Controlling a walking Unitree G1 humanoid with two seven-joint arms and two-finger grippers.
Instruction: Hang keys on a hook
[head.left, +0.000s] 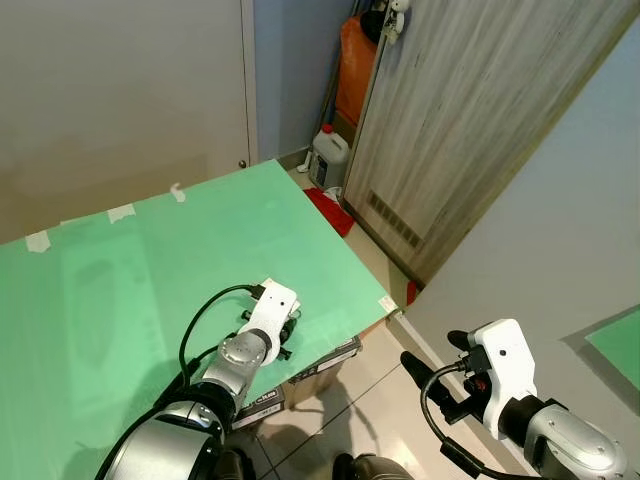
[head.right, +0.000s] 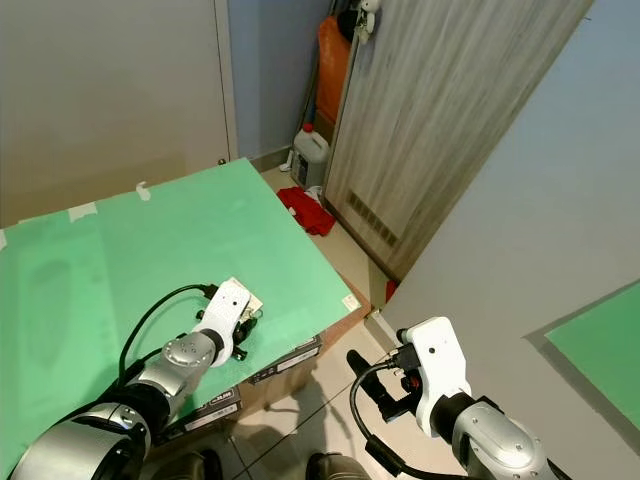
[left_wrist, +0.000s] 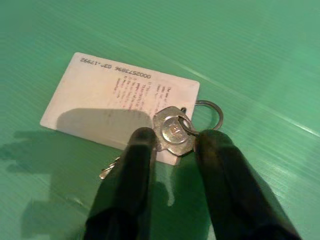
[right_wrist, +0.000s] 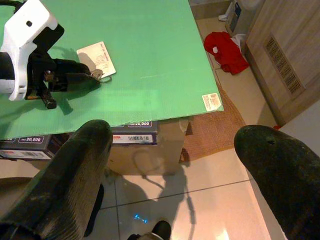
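You are looking down on a broad green board (head.left: 150, 290) that serves as the work surface, taped at its far edge and resting on cardboard boxes (right_wrist: 131, 134) with printed labels. Beyond its corner the floor is pale tile, a grey-wood door (head.left: 470, 120) stands to the right, and a white wall (head.left: 110, 90) runs behind the board. In the far nook you can see an orange bag (head.left: 352, 70), a white plastic jug (head.left: 328, 155) whose contents cannot be made out, and a red cloth (right_wrist: 226, 50) on the floor.

Your left gripper (left_wrist: 172, 145) sits low on the board near its right edge, fingers narrowly apart with the head of the keys (left_wrist: 173, 131) between the tips; whether they touch it is not clear. The keys lie on a white card (left_wrist: 117, 102), their ring (left_wrist: 207, 115) just off the card's edge.

Your right gripper (right_wrist: 172, 145) hangs over the tile floor, fingers spread wide and empty.
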